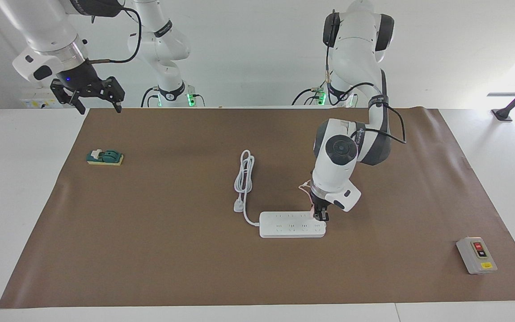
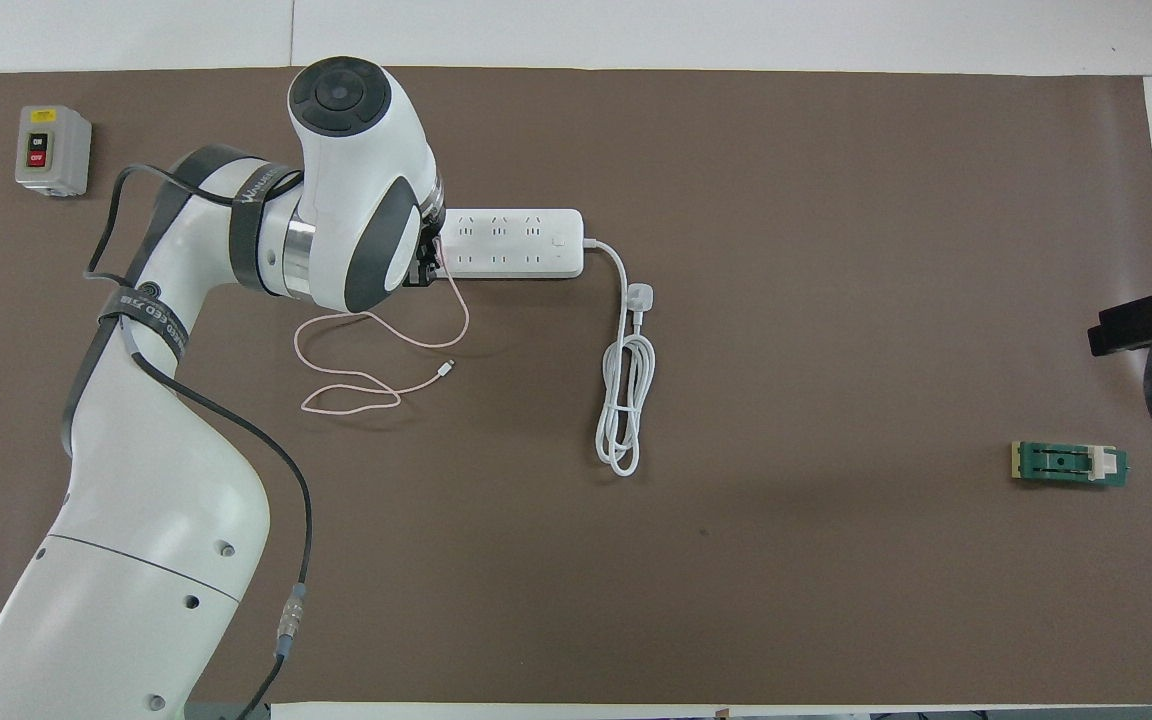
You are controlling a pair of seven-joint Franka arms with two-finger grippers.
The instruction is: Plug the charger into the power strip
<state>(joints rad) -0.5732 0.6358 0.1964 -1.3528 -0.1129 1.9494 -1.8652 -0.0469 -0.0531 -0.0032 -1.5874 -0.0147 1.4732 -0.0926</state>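
Observation:
The white power strip (image 1: pixel 292 224) (image 2: pixel 511 243) lies flat near the middle of the brown mat. My left gripper (image 1: pixel 321 217) (image 2: pixel 428 265) points down at the strip's end toward the left arm's side, touching or just over its sockets. It is shut on the charger, whose pink cube is almost hidden between the fingers. The charger's thin pink cable (image 2: pixel 376 345) (image 1: pixel 304 185) trails from the gripper in loose loops on the mat, nearer to the robots than the strip. My right gripper (image 1: pixel 92 96) (image 2: pixel 1141 322) waits open and empty, raised over the mat's edge at the right arm's end.
The strip's thick white cord (image 1: pixel 245 174) (image 2: pixel 624 400) lies coiled nearer to the robots, ending in a white three-pin plug (image 1: pixel 238 206) (image 2: pixel 641 296). A grey box with red and black buttons (image 1: pixel 476 255) (image 2: pixel 53 150) sits toward the left arm's end. A green block (image 1: pixel 104 157) (image 2: pixel 1069 464) sits toward the right arm's end.

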